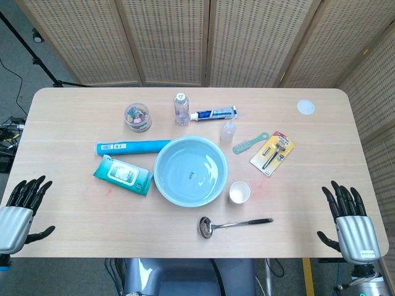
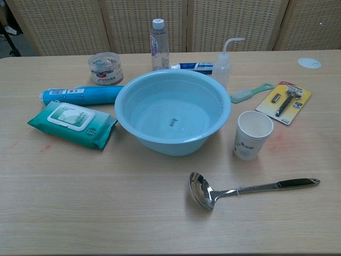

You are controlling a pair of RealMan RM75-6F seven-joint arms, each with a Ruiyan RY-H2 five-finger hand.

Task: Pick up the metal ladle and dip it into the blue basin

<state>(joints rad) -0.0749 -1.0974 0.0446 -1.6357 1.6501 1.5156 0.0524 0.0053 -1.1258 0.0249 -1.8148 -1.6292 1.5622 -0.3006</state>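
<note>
On table: metal ladle [image 1: 233, 224] lies before blue basin [image 1: 189, 171] | left robot hand [image 1: 22, 209], right robot hand [image 1: 350, 220] released

The basin [image 2: 173, 112] sits mid-desk [image 2: 80, 213]; the ladle [image 2: 240, 189] lies near of it, a paper cup [image 2: 252, 134] just right, a wipes pack [image 2: 72, 124] left, bottles [image 2: 159, 45] behind.

Paper cup [image 2: 252, 134] stands btwn ladle [image 2: 246, 188] & basin [image 2: 173, 111]; bare tabletop [image 2: 80, 202] around ladle otherwise.
</note>
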